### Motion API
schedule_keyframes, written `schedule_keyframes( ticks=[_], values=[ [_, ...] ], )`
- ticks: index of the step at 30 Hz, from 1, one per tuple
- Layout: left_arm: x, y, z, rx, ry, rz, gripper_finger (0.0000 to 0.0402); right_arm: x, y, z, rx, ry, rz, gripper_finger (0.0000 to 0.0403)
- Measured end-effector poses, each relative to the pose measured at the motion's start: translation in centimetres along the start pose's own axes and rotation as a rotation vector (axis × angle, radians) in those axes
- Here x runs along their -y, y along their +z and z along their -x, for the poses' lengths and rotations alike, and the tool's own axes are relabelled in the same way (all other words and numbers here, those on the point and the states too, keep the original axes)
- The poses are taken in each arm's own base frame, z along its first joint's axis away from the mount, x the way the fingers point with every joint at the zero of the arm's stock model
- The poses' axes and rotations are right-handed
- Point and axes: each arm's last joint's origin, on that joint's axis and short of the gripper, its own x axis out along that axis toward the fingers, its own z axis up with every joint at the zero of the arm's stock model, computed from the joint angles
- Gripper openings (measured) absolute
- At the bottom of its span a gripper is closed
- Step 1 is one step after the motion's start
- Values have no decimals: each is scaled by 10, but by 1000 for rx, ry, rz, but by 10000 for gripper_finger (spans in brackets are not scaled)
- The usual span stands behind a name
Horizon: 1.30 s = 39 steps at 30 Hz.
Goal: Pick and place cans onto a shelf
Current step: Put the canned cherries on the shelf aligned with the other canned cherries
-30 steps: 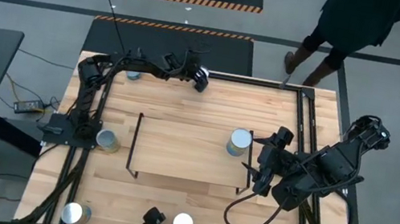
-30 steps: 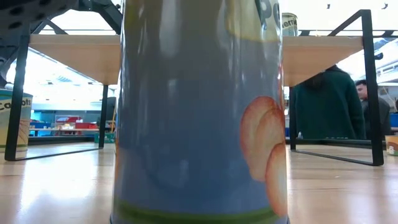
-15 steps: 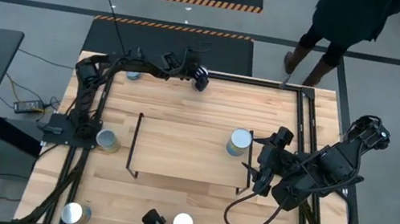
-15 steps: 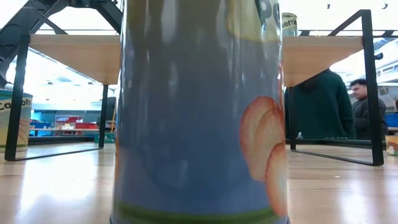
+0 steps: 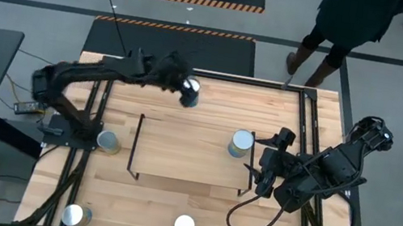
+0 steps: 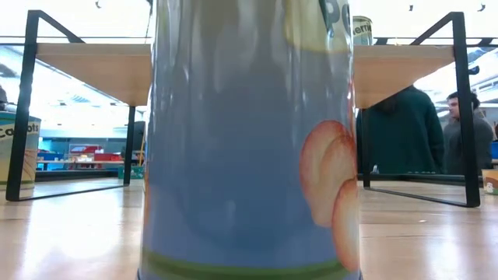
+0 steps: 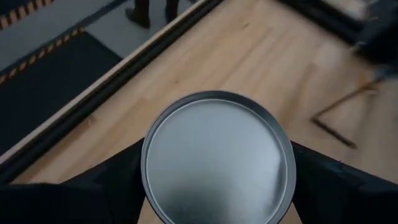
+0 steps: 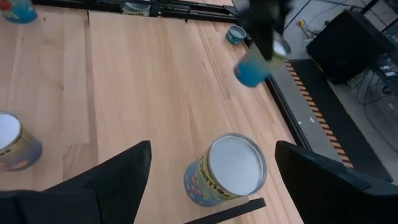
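Metal can — beside right end effector

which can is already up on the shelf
The can at the shelf's right end, by the right gripper. The others stand on the table, except one in the left gripper.

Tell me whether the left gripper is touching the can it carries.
Touching. In the left wrist view, the can sits between the left gripper fingers, both pressed against its sides. The high view shows it lifted over the table's far edge.
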Motion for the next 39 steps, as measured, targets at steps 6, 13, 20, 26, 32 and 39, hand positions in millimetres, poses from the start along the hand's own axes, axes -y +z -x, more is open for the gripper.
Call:
schedule_keyframes(
  ticks=[6,13,20,26,32,39],
  values=[
    [60,-23,64,66,-133,-9,317,-1,3,0,31,-4,4,350],
    [132,-64,99,113,-281,-19,318,-11,6,6,69,74,21,350],
    [186,-97,100,136,-396,2,318,-22,0,21,108,127,65,350],
    [226,-90,102,148,-424,-117,318,-27,-4,29,117,159,62,350],
    [254,-84,97,165,-399,-195,318,-31,-8,36,124,186,75,350],
    [258,-87,62,143,-319,-296,324,-33,-11,39,128,199,87,350]
  ],
)
